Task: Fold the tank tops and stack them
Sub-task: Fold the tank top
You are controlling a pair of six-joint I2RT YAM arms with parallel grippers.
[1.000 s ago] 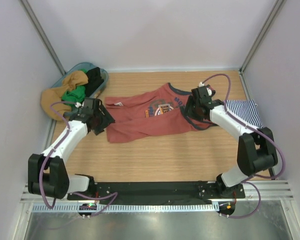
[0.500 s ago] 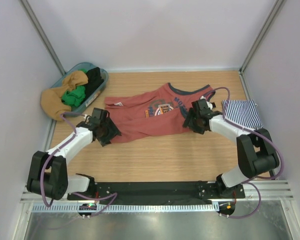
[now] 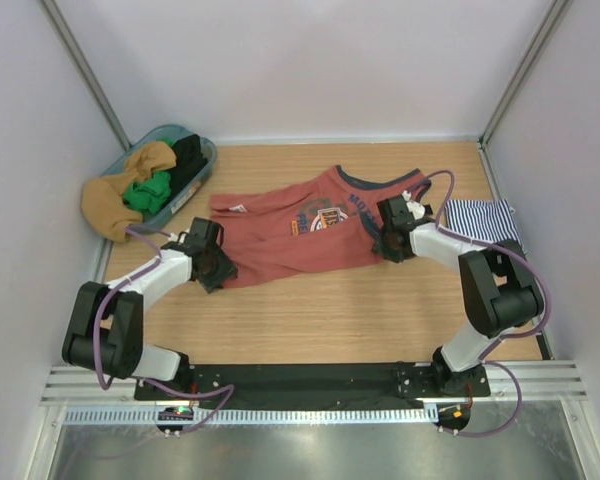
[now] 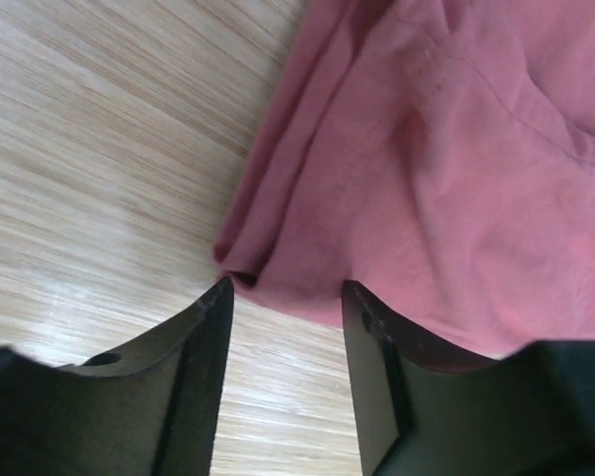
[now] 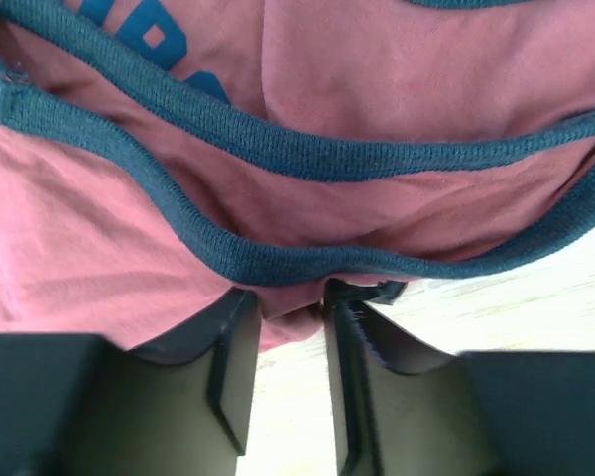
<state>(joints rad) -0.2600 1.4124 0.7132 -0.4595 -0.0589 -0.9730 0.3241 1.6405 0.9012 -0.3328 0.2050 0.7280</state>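
The rust-red tank top [image 3: 290,225] lies mid-table with its near side folded over, its chest graphic up. My left gripper [image 3: 218,270] is low at its near-left hem corner; in the left wrist view the folded hem [image 4: 278,228] sits just at the tips of the open left gripper [image 4: 286,293]. My right gripper [image 3: 388,245] is at the top's right armhole. There the navy trim [image 5: 278,149] and a bulge of red cloth lie between the tips of the right gripper [image 5: 290,302], whose jaws stand narrowly apart. The striped tank top [image 3: 485,220] lies folded at the right edge.
A blue basket [image 3: 195,165] at the back left holds mustard [image 3: 120,195], green and black clothes that spill over its rim. Light walls and metal posts close in the table on three sides. Bare wood runs along the front of the red top.
Both grippers have dropped to the table and moved in onto the red top's edges, the left to the hem corner, the right to the armhole. Both jaws have narrowed.
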